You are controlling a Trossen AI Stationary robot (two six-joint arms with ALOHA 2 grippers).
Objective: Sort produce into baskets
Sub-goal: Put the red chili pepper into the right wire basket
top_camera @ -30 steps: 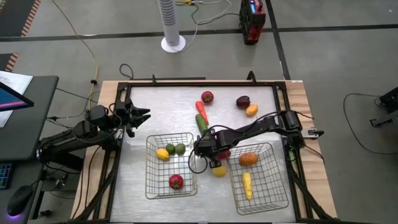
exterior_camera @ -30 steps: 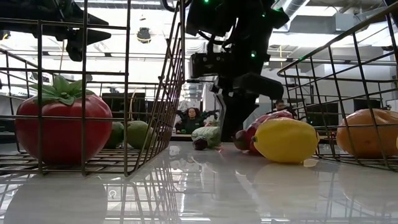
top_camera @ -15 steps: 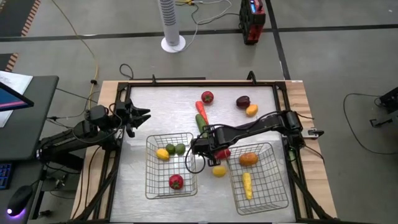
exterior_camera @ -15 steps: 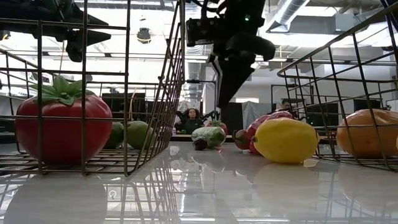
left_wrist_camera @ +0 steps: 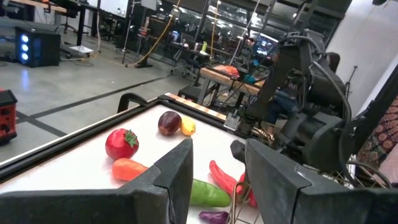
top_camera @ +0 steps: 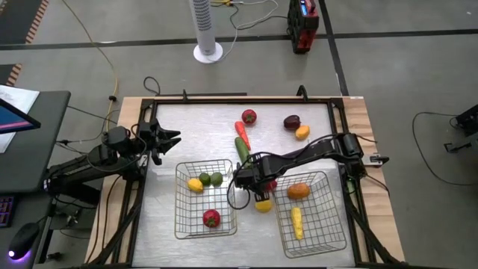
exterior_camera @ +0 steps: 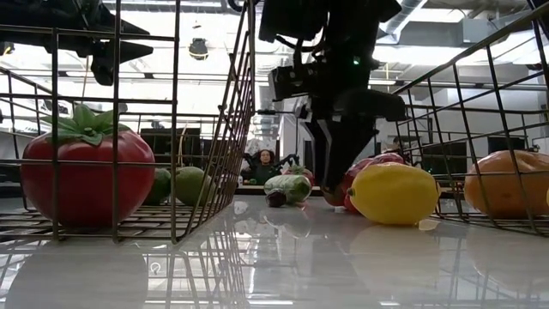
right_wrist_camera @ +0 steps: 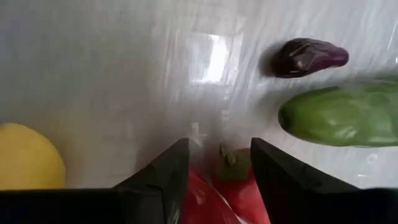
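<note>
The right gripper hangs low between the two baskets — jaws apart and empty, straddling a red pepper on the counter. A lemon lies beside it. The left gripper waits near the counter's left edge, jaws open.

From above, the right pincer hides most of a red piece, also cut off wrist-side.

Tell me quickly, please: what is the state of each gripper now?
Left gripper: open, holding nothing, waiting at the table's left side.
Right gripper: open, jaws down around a red pepper between the baskets, not closed.
</note>
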